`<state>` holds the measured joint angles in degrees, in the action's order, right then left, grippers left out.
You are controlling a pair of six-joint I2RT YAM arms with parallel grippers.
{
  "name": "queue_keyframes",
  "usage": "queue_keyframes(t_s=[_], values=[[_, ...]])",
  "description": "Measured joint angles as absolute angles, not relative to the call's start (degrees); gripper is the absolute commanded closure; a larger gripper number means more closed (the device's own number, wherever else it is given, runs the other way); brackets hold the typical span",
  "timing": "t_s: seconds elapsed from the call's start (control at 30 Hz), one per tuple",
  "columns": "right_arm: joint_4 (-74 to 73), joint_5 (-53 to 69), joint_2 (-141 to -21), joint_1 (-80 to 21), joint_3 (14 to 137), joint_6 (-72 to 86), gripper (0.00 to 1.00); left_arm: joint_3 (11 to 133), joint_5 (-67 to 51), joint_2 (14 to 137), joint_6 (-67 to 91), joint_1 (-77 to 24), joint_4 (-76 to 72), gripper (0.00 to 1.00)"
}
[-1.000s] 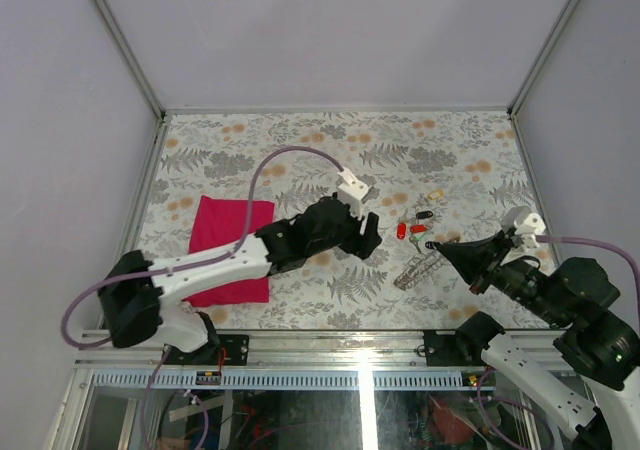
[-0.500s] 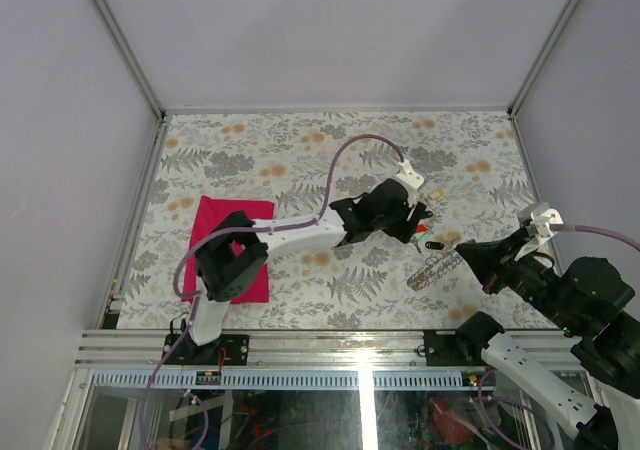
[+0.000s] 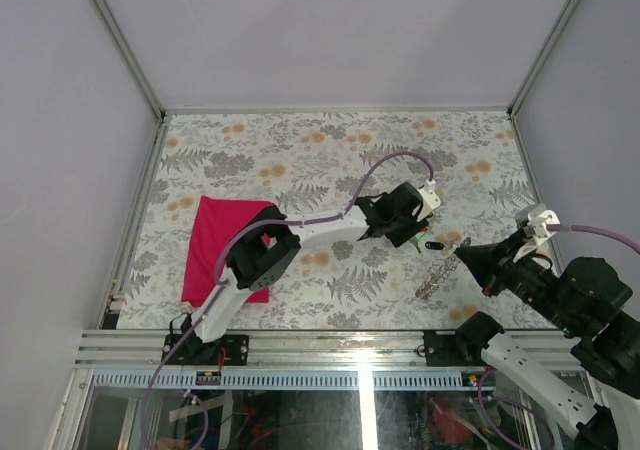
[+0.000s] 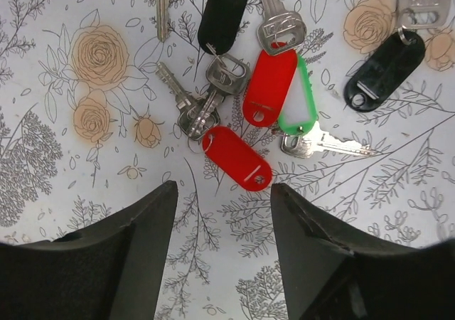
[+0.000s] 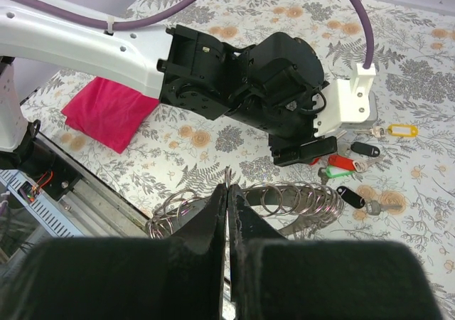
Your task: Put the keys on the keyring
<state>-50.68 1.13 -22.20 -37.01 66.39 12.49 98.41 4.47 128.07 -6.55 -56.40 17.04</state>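
The keys (image 4: 242, 107) lie in a cluster on the flowered table: red tags (image 4: 238, 160), a green one, black ones (image 4: 384, 71), and bare metal blades. My left gripper (image 4: 224, 192) hovers just over them, open, with nothing between its fingers (image 4: 135, 249); in the top view the left gripper (image 3: 408, 232) sits beside the keys (image 3: 424, 236). My right gripper (image 5: 227, 188) is shut on a thin keyring (image 5: 227, 173) that pokes out at its tip. Behind it lies a row of several silvery rings (image 5: 306, 199). Seen from above, the right gripper (image 3: 463, 254) is at that row of rings (image 3: 433, 278).
A magenta cloth (image 3: 225, 245) lies at the left of the table, under the left arm's elbow. A yellow-tagged key (image 5: 402, 129) rests apart behind the cluster. The metal front rail (image 3: 330, 342) runs along the near edge.
The left arm has swung right and stretched out over the keys, its jaws narrowing a little. The right gripper drew back to the right, still shut, and the rings shifted with it.
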Motion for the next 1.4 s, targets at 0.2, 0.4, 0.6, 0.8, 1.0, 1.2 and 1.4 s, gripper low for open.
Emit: queue_keyframes(t_s=[0.2,0.4,0.6,0.8,1.0,1.2,1.4], values=[[-50.8,1.7,-22.2,-37.0,66.4,12.6,1.00,100.1,2.7,129.4,-11.0,-55.3,17.8,0.48],[-50.8,2.7,-22.2,-37.0,66.4,12.9,1.00,101.6,-0.2,129.8,-13.1,-54.2,17.7,0.54],[-50.8,3.1,-22.2,-37.0,66.4,13.3,1.00,105.0,-2.7,132.2,-14.3,-53.6,17.8,0.59],[-50.8,4.1,-22.2,-37.0,66.2,13.6,1.00,106.3,-4.6,134.1,-15.1,-53.6,18.4,0.59],[-50.8,4.3,-22.2,-37.0,65.9,13.7,1.00,107.5,-5.2,135.3,-15.4,-53.6,19.1,0.59],[-50.8,5.1,-22.2,-37.0,65.8,14.0,1.00,109.2,-5.2,136.6,-15.8,-53.6,19.2,0.60],[-50.8,5.7,-22.2,-37.0,65.7,14.0,1.00,109.8,-5.1,137.3,-16.4,-53.6,19.2,0.72]])
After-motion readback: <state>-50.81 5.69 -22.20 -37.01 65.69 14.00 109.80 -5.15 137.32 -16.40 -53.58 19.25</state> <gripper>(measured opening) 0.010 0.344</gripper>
